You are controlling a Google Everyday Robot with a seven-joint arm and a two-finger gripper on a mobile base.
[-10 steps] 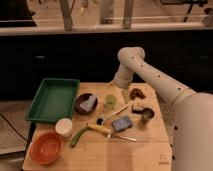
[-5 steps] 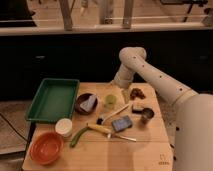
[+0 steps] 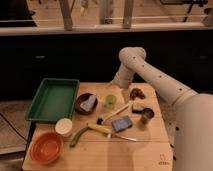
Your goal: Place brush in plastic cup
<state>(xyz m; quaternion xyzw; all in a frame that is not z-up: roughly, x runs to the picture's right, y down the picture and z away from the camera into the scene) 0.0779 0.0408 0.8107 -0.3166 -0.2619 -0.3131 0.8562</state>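
Hardly anything has moved: your gripper still hangs just behind the plastic cup, its grip impossible to tell. The brush lies beside the cup, not yet picked up.

The table is pale wood, smooth and matt. The arm has a smooth white shell with a soft sheen, and its gripper hangs at the table's 12 o'clock edge, just at 1 o'clock of the translucent yellow-green plastic cup. The green tray and orange bowl at 9 and 7 o'clock look like smooth, slightly glossy plastic; the brush has a smooth cream handle, the blue block looks matt and spongy, and the small cup at 3 o'clock and thin utensil look like dull metal.
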